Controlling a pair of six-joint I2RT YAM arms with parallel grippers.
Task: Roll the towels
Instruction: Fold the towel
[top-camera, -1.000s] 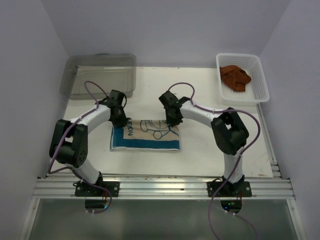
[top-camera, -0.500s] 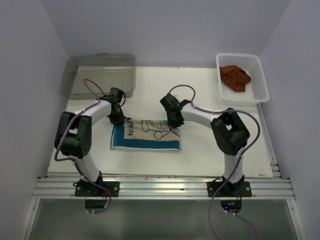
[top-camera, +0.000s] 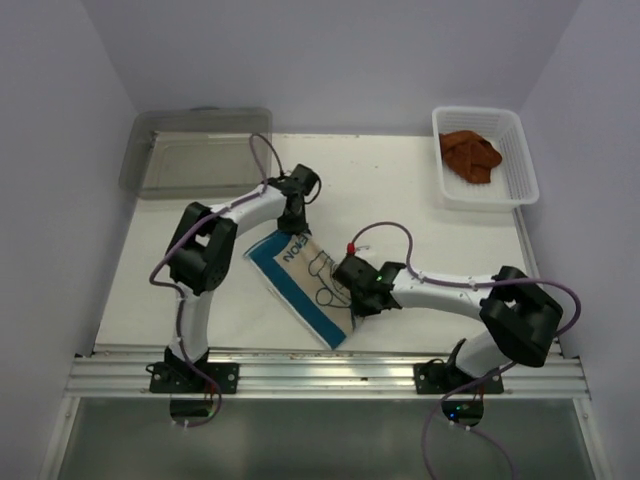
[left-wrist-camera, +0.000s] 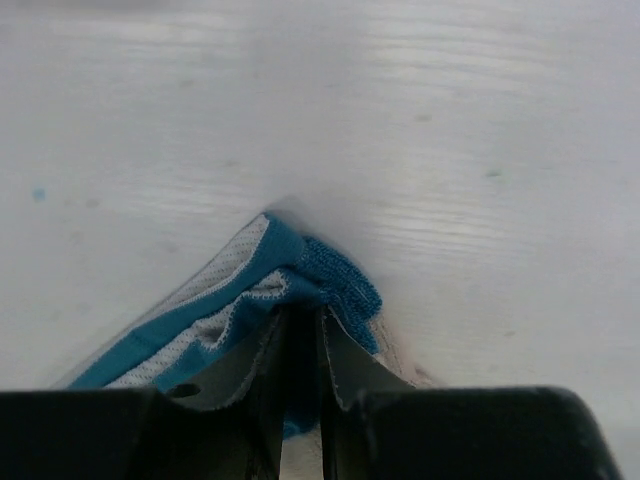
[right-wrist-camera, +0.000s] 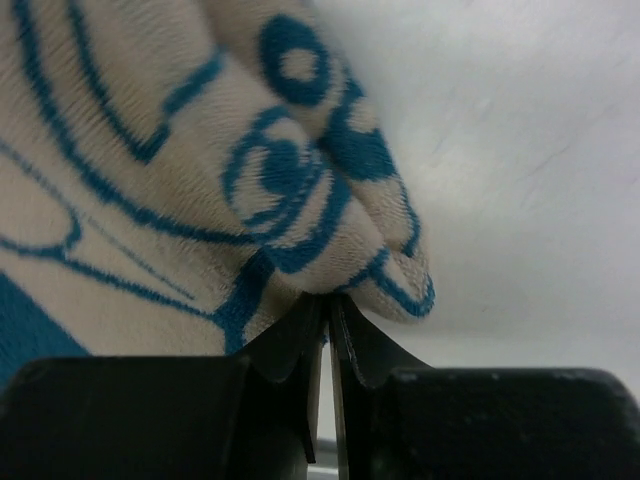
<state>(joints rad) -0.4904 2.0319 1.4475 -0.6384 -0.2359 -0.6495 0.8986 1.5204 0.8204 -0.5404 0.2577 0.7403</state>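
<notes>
You have two towels on this bench (top-camera: 420, 220), and only one of them is being handled. The cream towel (top-camera: 300, 275), with its blue edges and blue drawing, lies flat but turned on a slant in the middle of the bench. One corner points toward the far edge and the opposite corner reaches close to the near edge. Both of your arms are on it. The left gripper (top-camera: 293, 222) is at the towel's far corner. In its wrist view the two fingers (left-wrist-camera: 252, 372) are nearly together, with the blue hem bunched and pinched between them just above the bench top. The right gripper (top-camera: 350, 290) is at the towel's right-hand side, toward the near edge. Its two fingers (right-wrist-camera: 372, 352) are pressed almost shut on a fold of the printed cloth, which humps up over the tips. That puts one towel in two clamped grippers, one at each end of the slant. The second towel, the brown towel (top-camera: 470, 155), lies crumpled inside the one white basket (top-camera: 525, 185) at the far right corner of the bench, well apart from both arms. One clear plastic bin (top-camera: 200, 150) stands at the far left corner, and no cloth can be seen in it. The left arm's elbow bends out toward the left edge, and the right arm stretches low along the near edge.
</notes>
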